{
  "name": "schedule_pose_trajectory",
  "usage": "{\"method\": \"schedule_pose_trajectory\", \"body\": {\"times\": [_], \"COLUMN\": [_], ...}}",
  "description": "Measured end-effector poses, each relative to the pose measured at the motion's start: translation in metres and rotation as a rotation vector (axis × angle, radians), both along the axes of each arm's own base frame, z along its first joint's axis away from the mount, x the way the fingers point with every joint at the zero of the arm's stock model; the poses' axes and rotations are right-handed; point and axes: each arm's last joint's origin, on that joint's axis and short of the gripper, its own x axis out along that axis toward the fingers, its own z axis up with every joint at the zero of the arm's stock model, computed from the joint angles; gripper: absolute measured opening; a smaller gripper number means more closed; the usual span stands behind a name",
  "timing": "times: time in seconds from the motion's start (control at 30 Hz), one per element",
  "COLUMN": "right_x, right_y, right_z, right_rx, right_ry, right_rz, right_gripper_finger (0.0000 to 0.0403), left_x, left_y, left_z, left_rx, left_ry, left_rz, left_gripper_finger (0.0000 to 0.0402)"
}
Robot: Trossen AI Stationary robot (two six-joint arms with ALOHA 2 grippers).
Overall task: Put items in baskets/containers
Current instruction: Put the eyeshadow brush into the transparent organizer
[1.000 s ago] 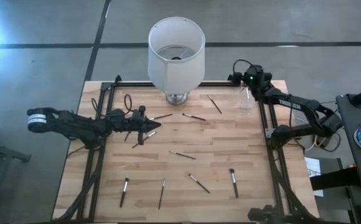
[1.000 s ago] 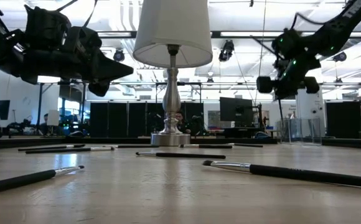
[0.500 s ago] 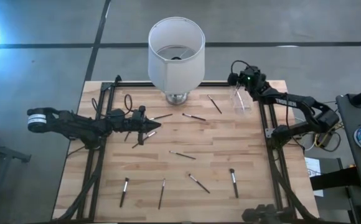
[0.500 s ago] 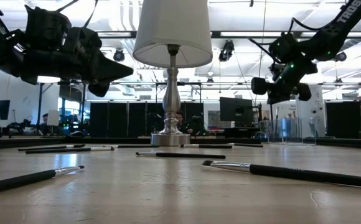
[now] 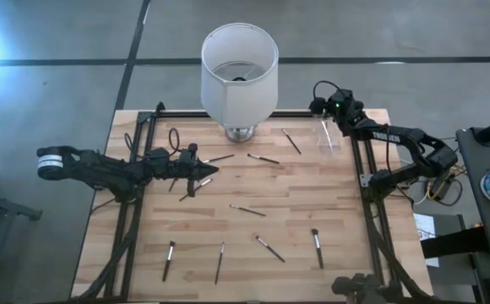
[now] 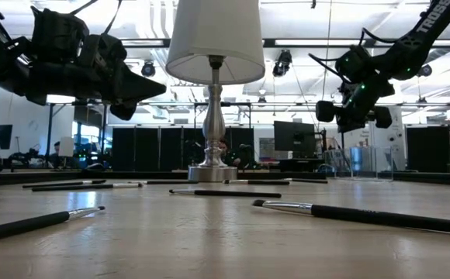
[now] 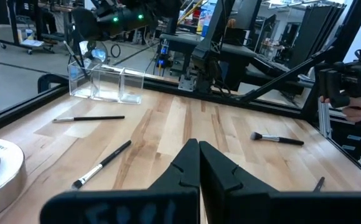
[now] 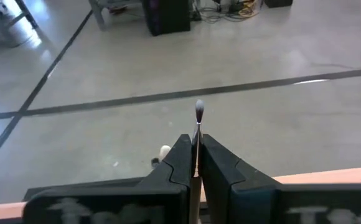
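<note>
Nearest in the low view, a makeup brush (image 6: pixel 365 215) lies flat on the pale wooden tabletop (image 5: pixel 296 203), and more brushes lie scattered apart over the planks, for example one (image 5: pixel 317 247) near the front edge and one (image 5: pixel 247 210) in the middle. Black metal rails (image 5: pixel 370 211) run along both sides of the tabletop. Over the left side hangs the left pincer (image 5: pixel 209 170), its fingers pressed together with nothing between them. Farther back stands a lamp with a white lampshade (image 5: pixel 239 71) on a silvery metal base (image 6: pixel 211 172). At the far right corner the clear cup (image 5: pixel 330 135) stands on the wood, and the right pincer (image 5: pixel 324 108) hovers just beside it, pinching a thin brush (image 8: pixel 198 134) with the bristle tip pointing outward. Beyond the tabletop is a grey concrete floor (image 5: pixel 76 34) with dark lines, and the room shows ceiling lights, black frames and a monitor (image 6: pixel 293 138).
</note>
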Motion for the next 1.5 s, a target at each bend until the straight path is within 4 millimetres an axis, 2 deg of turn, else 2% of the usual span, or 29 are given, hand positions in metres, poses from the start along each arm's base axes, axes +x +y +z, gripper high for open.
{"method": "schedule_pose_trajectory", "body": {"times": [0.17,0.4,0.63,0.77,0.93,1.13,1.5], "right_x": [-0.001,0.002,0.004,0.014,0.026,0.027,0.022], "right_y": [-0.001,-0.005,-0.004,-0.004,-0.007,-0.015,-0.021], "right_z": [-0.002,-0.016,0.004,0.013,0.013,0.003,0.0], "right_rx": [0.004,0.052,0.03,0.034,0.038,0.043,0.024], "right_ry": [-0.009,0.042,0.019,0.049,0.105,0.193,0.211], "right_rz": [-0.014,-0.003,0.06,0.171,0.248,0.13,0.018], "right_gripper_finger": [0.0013,0.0013,0.0013,0.0013,0.0013,0.0013,0.0013], "left_x": [0.0,0.0,0.0,0.0,0.0,0.0,0.0], "left_y": [0.0,0.0,0.0,0.0,0.0,0.0,0.0], "left_z": [-0.001,-0.002,-0.002,-0.002,-0.003,-0.004,-0.005], "left_rx": [0.002,-0.001,-0.001,-0.001,-0.008,-0.012,-0.023], "left_ry": [0.011,0.023,0.024,0.023,0.025,0.035,0.047], "left_rz": [0.0,0.0,0.0,0.0,0.0,0.0,0.0], "left_gripper_finger": [0.0,0.0,0.0,0.0,0.0,0.0,0.0]}}
